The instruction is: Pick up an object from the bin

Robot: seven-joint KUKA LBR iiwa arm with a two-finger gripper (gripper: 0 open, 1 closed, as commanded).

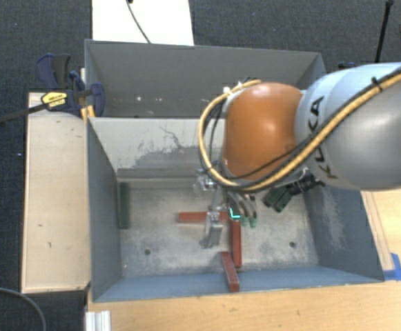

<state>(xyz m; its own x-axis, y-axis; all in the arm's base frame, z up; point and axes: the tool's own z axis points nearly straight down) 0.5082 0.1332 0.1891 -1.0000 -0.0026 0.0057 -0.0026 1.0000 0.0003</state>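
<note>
My gripper (pixel 212 234) hangs low over the middle of the bin floor, under the arm's orange cover. A flat red-brown bar (pixel 189 218) lies crosswise just to its left, its right end reaching the gripper's metal body. A second red-brown stick (pixel 237 245) lies lengthwise just to the right of the gripper. A third red-brown stick (pixel 230 272) rests against the bin's front wall, below the gripper. A small green piece (pixel 249 219) shows close by on the gripper's right side.
A long dark green block (pixel 123 205) lies along the left wall of the bin. Another dark green piece (pixel 281 198) sits on the right, partly under the arm. The arm's bulk covers the bin's back right part.
</note>
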